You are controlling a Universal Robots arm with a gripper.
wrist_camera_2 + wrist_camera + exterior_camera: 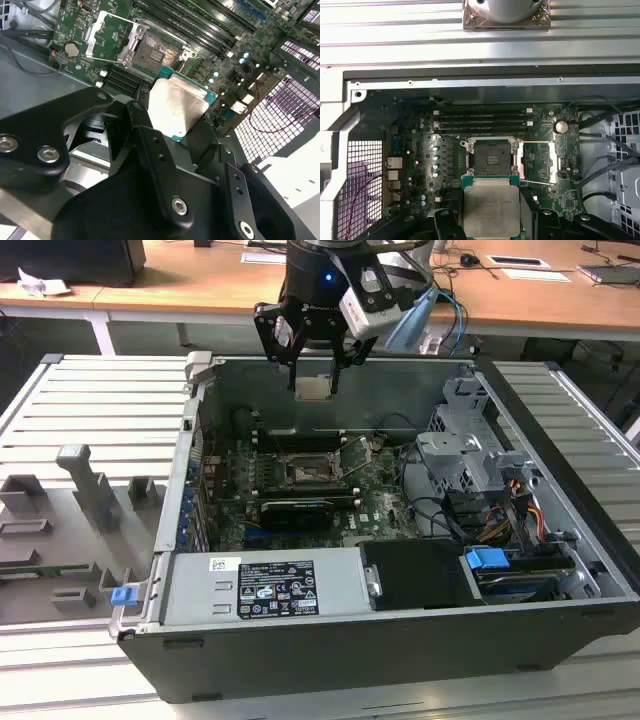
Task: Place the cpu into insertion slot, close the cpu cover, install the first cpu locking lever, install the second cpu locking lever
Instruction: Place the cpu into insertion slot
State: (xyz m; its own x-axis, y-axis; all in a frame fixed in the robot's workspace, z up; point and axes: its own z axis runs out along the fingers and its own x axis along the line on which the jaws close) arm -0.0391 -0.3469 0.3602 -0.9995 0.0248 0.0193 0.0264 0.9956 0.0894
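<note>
Holding, exterior view: the gripper (315, 382) clasped the cpu (313, 389) flat between its fingers, raised over the open computer case (400, 390) near its far wall.
Slot, exterior view: the insertion slot (303, 472) lay bare on the motherboard, lower than the chip and well apart from it.
Cover, exterior view: the cpu cover (352, 455) stood tilted up at the slot's edge toward the exterior view's right.
Power supply, exterior view: the grey box (265, 585) sat along the near side of the case.
Chip, second wrist view: the cpu (177, 107), pale metal top up and green edge showing, was pinched between two black fingers (145, 125).
Slot, second wrist view: the insertion slot (157, 52) was uncovered, with the cpu cover (131, 42) flipped open beside it.
Chip, first wrist view: the cpu (491, 210) was gripped on two opposite sides, short of the insertion slot (492, 157).
Cover, first wrist view: the cpu cover (554, 165) lay swung away just beside the slot, green board visible through its square opening.
</note>
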